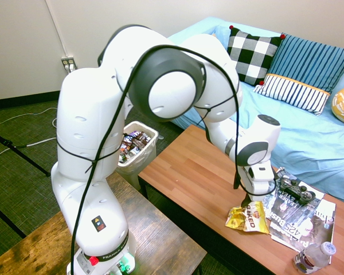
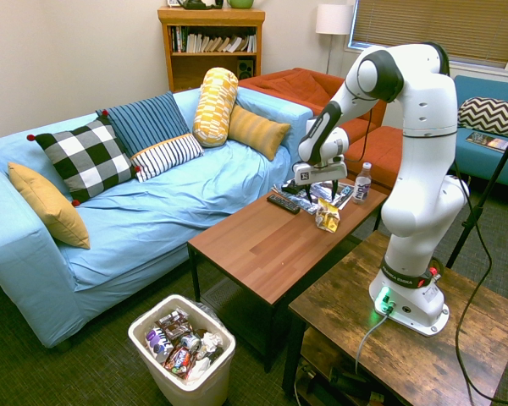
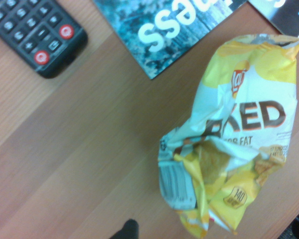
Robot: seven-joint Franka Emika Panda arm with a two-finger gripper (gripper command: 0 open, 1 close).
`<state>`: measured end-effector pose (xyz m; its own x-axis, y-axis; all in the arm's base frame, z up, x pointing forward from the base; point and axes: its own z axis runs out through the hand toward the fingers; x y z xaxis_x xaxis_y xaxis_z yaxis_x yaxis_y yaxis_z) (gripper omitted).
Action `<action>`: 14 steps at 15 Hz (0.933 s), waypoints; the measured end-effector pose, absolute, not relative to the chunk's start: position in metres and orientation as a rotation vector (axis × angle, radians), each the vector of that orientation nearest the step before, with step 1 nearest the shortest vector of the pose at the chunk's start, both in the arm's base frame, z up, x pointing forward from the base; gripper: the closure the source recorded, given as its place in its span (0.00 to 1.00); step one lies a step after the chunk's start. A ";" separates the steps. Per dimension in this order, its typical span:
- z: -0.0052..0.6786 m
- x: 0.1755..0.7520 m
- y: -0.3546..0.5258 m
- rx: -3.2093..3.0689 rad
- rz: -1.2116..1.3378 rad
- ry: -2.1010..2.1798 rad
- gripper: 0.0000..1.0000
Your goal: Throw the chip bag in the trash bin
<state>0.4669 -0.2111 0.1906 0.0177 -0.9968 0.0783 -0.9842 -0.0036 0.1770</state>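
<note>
The chip bag (image 3: 234, 129) is seen as crinkled, glossy foil; the desk (image 2: 262, 241) is finished in smooth wood grain, the sofa (image 2: 161, 220) covered in wrinkled cloth.

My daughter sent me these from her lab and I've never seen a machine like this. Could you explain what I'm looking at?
The machine is one white jointed robot arm ending in a two-finger gripper. Two pictures come from room cameras on opposite sides; the third comes from a camera on the arm's wrist, looking closely at the table.

On the reddish-brown wooden table lies a crumpled yellow-and-white foil chip bag marked "BAKED". Also there are glossy printed magazines, a black game controller, a black remote control with red buttons, and a clear plastic bottle with a purple-and-white label.

Nothing is held: the gripper is open above the table, near the bag. The off-white bin on the floor already contains wrappers.
</note>
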 end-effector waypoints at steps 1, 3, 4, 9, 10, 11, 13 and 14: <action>0.181 0.471 -0.217 2.070 -0.107 -2.091 0.00; 0.165 0.477 -0.227 2.023 -0.114 -2.109 0.00; 0.157 0.480 -0.232 1.999 -0.119 -2.124 0.00; 0.123 0.494 -0.256 1.907 -0.127 -2.213 0.00; 0.116 0.495 -0.260 1.894 -0.128 -2.217 0.00; 0.109 0.496 -0.263 1.884 -0.133 -2.219 1.00; 0.098 0.497 -0.265 1.868 -0.147 -2.233 1.00; 0.095 0.499 -0.267 1.867 -0.149 -2.236 1.00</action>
